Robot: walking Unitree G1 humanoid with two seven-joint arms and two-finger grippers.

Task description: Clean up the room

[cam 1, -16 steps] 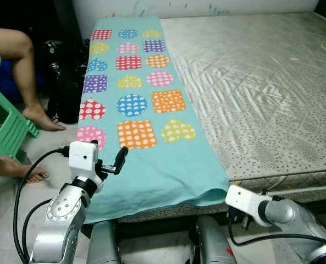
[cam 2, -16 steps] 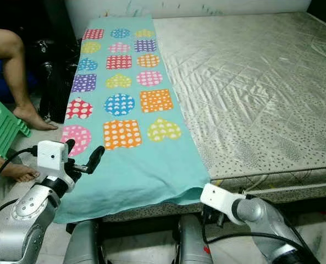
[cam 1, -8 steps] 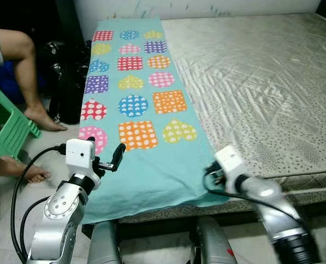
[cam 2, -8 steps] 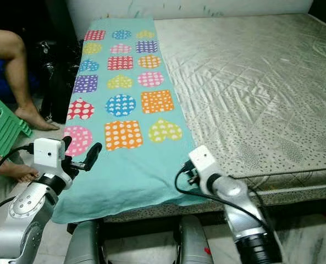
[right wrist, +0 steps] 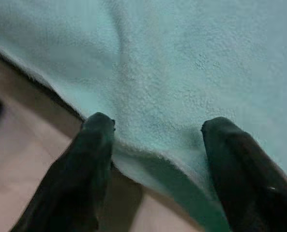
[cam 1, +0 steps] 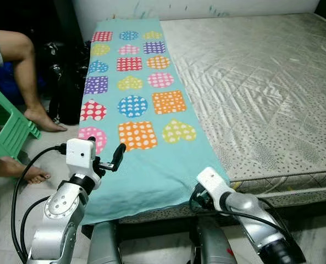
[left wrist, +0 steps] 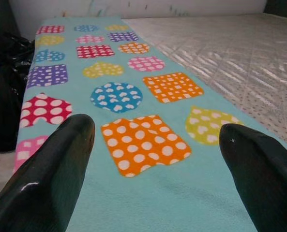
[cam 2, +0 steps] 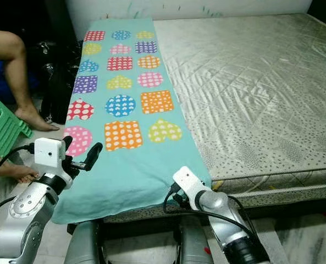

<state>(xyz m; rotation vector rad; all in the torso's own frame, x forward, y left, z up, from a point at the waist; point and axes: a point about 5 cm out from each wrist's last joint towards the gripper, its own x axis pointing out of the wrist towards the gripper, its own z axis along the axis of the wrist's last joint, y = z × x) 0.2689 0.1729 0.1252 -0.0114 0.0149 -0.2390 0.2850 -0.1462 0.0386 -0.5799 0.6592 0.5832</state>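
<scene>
A teal blanket (cam 1: 146, 110) with colourful dotted hearts, circles and squares lies along the left side of the grey mattress (cam 1: 261, 82); its near end hangs over the bed's front edge. My left gripper (cam 1: 109, 155) hovers open over the blanket's near-left edge, and its wrist view looks along the blanket (left wrist: 148, 96) between the spread fingers (left wrist: 51, 164). My right gripper (right wrist: 158, 128) is open at the near-right corner, one finger (right wrist: 85, 159) on each side of the teal hem (right wrist: 153, 159). Its wrist box (cam 1: 209, 179) sits at that corner.
A person's bare legs (cam 1: 25, 71) and foot (cam 1: 33, 175) are at the left, beside a green plastic stool (cam 1: 3, 129). A black bag (cam 1: 66, 82) leans against the bed's left side. The white wall (cam 1: 206, 6) runs behind the bed head.
My right arm swung in from the lower right to the blanket's near-right corner, then moved to the hem. The left arm has barely moved.
</scene>
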